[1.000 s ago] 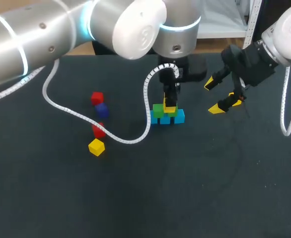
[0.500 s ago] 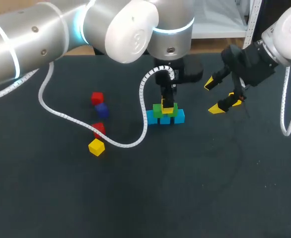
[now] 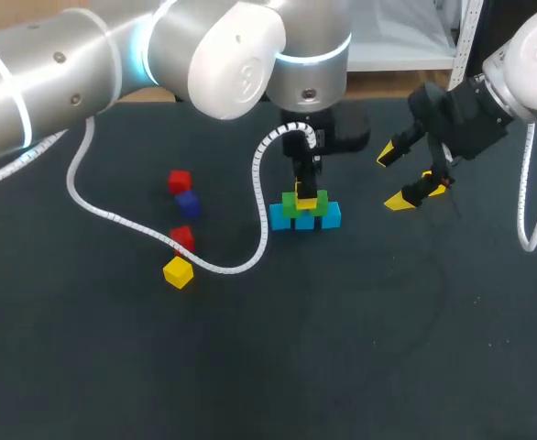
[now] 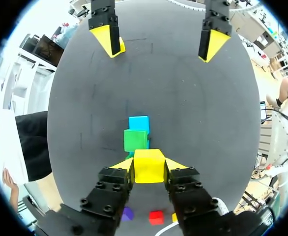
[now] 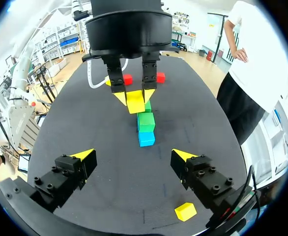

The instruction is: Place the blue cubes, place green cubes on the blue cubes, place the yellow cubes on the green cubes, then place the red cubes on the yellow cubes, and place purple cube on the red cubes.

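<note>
holding a yellow cube (image 4: 149, 165) clamped between both fingers, the left gripper (image 3: 307, 186) sits over the stack near mid-table. key relation: the cube is directly above the green cubes (image 3: 292, 207), which rest on the blue cubes (image 3: 331, 215). touching or a hair above, cannot tell. the blue row's long axis runs side to side in the head view. from the left wrist it runs straight ahead, so the fingers close across the row's width. my read: a short straight drop, then let go. any sideways drag could shove the greens off. right gripper (image 5: 133, 156) is spread wide and empty, well apart on the right, with a spare yellow cube (image 5: 186, 211) by it. dark matte table (image 3: 360, 348). two loose red cubes (image 3: 180, 181), the purple cube (image 3: 188, 203) and a loose yellow cube (image 3: 178, 272) sit well off to the left, so there's room.
</note>
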Available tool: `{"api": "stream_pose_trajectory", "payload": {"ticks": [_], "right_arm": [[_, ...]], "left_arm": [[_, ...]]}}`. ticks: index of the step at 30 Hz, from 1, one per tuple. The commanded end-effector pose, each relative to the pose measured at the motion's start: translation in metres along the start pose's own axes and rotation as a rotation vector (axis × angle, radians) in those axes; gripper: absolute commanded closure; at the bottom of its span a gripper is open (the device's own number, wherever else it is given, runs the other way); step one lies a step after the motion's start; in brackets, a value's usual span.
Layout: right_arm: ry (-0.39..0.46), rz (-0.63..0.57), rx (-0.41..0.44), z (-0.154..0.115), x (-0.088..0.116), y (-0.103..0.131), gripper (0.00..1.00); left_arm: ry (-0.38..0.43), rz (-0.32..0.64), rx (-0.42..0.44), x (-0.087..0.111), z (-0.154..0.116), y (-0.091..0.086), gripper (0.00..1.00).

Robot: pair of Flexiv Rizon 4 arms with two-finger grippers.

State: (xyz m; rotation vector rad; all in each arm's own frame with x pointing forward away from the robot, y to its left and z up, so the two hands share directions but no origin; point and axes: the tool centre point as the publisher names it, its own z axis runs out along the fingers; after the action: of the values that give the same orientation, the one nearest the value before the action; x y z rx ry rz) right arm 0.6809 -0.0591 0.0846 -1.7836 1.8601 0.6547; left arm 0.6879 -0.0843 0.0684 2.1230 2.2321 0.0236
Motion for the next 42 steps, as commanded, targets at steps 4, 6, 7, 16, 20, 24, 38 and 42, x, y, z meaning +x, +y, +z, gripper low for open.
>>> {"api": "stream_pose_trajectory", "payload": {"ticks": [4, 6, 7, 16, 20, 24, 38, 42], "right_arm": [[-0.001, 0.0, 0.002, -0.0002, 0.0001, 0.0007, 0.0], [-0.001, 0.0, 0.002, -0.0002, 0.0001, 0.0007, 0.0], [-0.001, 0.0, 0.002, -0.0002, 0.0001, 0.0007, 0.0], [-0.001, 0.0, 0.002, -0.0002, 0.0001, 0.0007, 0.0], [-0.001, 0.0, 0.002, -0.0002, 0.0001, 0.0007, 0.0], [-0.001, 0.0, 0.002, -0.0002, 0.0001, 0.0007, 0.0], [-0.001, 0.0, 0.002, -0.0002, 0.0001, 0.0007, 0.0], [-0.001, 0.0, 0.002, -0.0002, 0.0001, 0.0007, 0.0]], "left_arm": [[0.005, 0.002, 0.008, -0.0027, -0.0001, 0.0072, 1.0], [0.007, 0.003, 0.008, -0.0027, -0.0001, 0.0075, 1.0], [0.007, 0.003, 0.008, -0.0027, 0.0, 0.0079, 1.0], [0.003, 0.01, 0.01, -0.0061, 0.0016, 0.0139, 1.0], [0.013, 0.02, 0.014, -0.0074, 0.0018, 0.015, 1.0], [0.013, 0.017, 0.015, -0.0071, 0.002, 0.0148, 1.0], [0.014, 0.011, 0.022, -0.0048, 0.0051, 0.0136, 1.0], [0.01, 0.009, 0.023, -0.0046, 0.0065, 0.0143, 1.0]]}}
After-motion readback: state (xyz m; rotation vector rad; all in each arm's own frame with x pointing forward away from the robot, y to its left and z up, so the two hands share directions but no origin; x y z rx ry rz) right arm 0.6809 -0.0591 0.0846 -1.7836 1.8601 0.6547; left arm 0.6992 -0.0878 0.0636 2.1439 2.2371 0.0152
